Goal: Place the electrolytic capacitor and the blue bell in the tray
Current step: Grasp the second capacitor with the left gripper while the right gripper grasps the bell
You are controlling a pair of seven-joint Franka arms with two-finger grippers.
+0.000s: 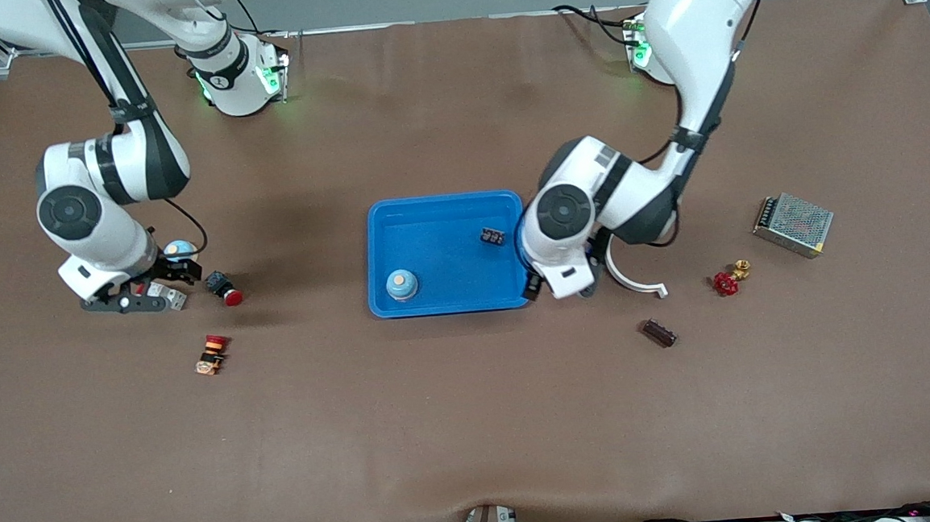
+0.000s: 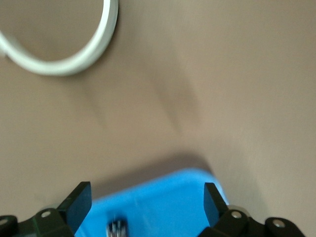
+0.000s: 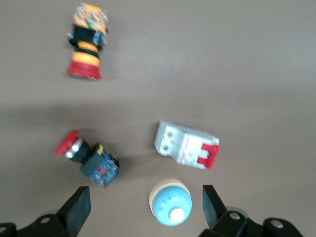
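Note:
The bright blue tray (image 1: 443, 304) lies mid-table. In it are a small dark electrolytic capacitor (image 1: 492, 236) and a blue bell with a tan top (image 1: 402, 285). My left gripper (image 1: 562, 286) is open and empty over the tray's corner toward the left arm's end; the left wrist view shows that corner (image 2: 163, 197) and the capacitor (image 2: 116, 229) by my open left gripper (image 2: 146, 197). A second blue bell (image 1: 179, 248) with a white knob stands on the table. My right gripper (image 1: 179, 270) is open high above it, and the bell (image 3: 170, 202) sits well below the spread fingers (image 3: 79, 205), untouched.
Around the second bell lie a white-and-red breaker (image 3: 186, 144), a red push button (image 3: 86, 158) and an orange-red stop button (image 3: 86, 42). Toward the left arm's end are a white ring (image 1: 636, 279), a brown block (image 1: 658, 332), a red valve handle (image 1: 726, 282) and a metal box (image 1: 793, 225).

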